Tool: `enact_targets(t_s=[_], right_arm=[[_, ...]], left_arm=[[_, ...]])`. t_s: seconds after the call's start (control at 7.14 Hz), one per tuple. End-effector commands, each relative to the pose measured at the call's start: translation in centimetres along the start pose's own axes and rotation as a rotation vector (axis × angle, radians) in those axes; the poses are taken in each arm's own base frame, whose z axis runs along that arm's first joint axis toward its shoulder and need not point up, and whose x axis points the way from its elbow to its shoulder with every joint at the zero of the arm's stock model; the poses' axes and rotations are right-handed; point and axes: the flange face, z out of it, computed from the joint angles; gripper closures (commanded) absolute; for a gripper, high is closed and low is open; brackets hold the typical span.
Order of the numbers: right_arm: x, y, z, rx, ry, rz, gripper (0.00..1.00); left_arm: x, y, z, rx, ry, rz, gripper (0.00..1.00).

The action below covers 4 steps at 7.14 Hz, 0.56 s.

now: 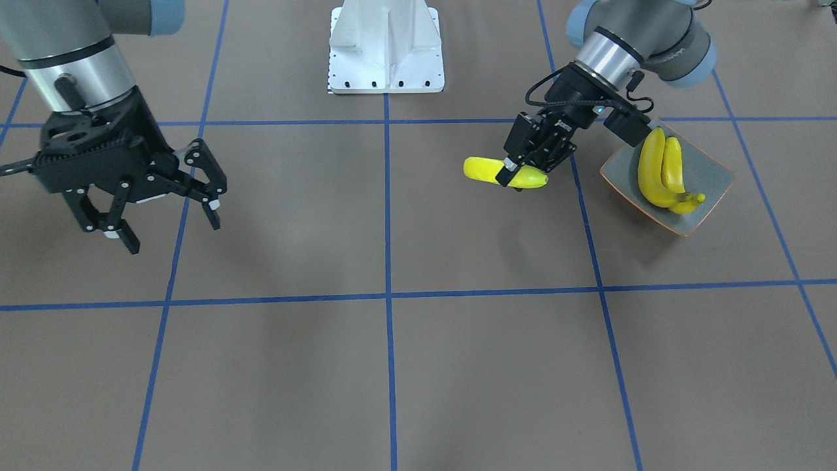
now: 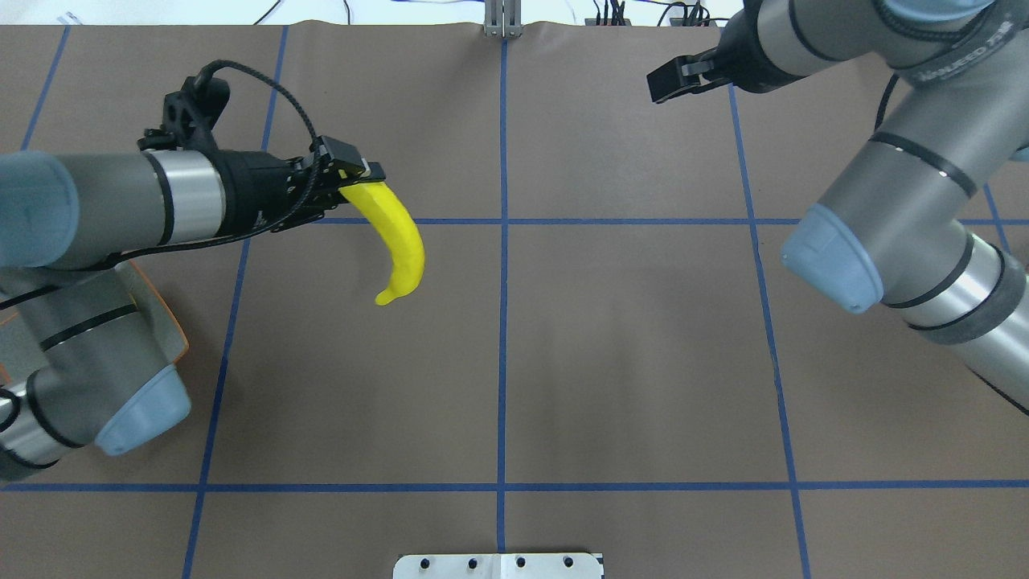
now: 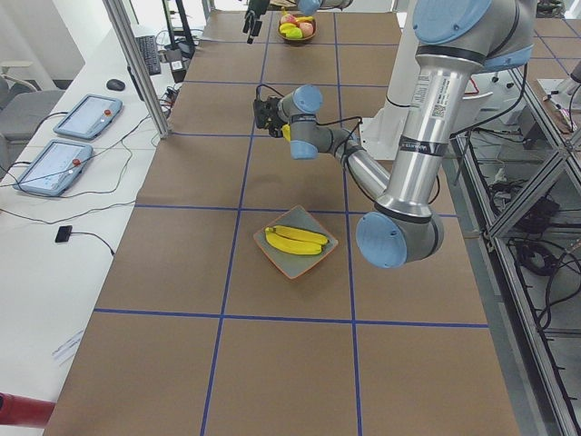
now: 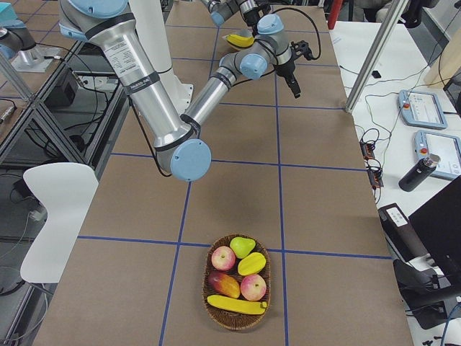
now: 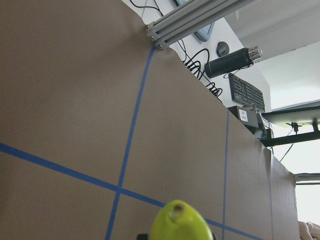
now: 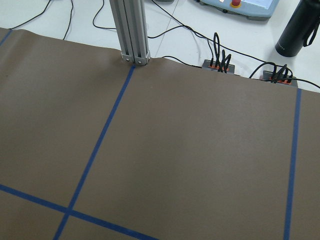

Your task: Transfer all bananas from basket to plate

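While hauling banana three (image 2: 399, 241), halfway there
Left gripper (image 1: 518, 175) clamped on it near the plate (image 1: 711, 174), two bananas (image 1: 656, 171) already there, last banana (image 4: 236, 305) in the basket (image 4: 205, 287); right gripper (image 1: 173, 229) wide open, moving.

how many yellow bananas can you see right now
4: one smooth yellow toy banana in the left pincer, two on the square grey-green orange-rimmed plate, one in the woven wicker basket. Others could be hidden there.

From overhead, the grey left arm (image 2: 88, 354) covers nearly all of the square grey-green orange-rimmed dish (image 2: 170, 320). In the left wrist view, the bottom edge crops the smooth yellow banana (image 5: 179, 224).
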Motion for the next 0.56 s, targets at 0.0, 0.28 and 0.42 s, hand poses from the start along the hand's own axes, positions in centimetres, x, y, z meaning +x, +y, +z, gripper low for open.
enact_targets(t_s=[0.0, 0.28, 0.42], right_arm=[[5.3, 0.3, -0.9, -0.032, 0.004, -0.036, 0.0], [6.2, 0.4, -0.9, -0.036, 0.01, -0.046, 0.0], [6.2, 0.4, -0.8, -0.037, 0.012, -0.046, 0.0]], left_arm=[[-4.8, 0.3, -1.8, -0.034, -0.268, 0.052, 1.0], [-8.1, 0.4, -2.9, -0.043, -0.397, 0.06, 1.0], [-8.8, 0.6, -3.6, -0.053, -0.461, 0.084, 1.0]])
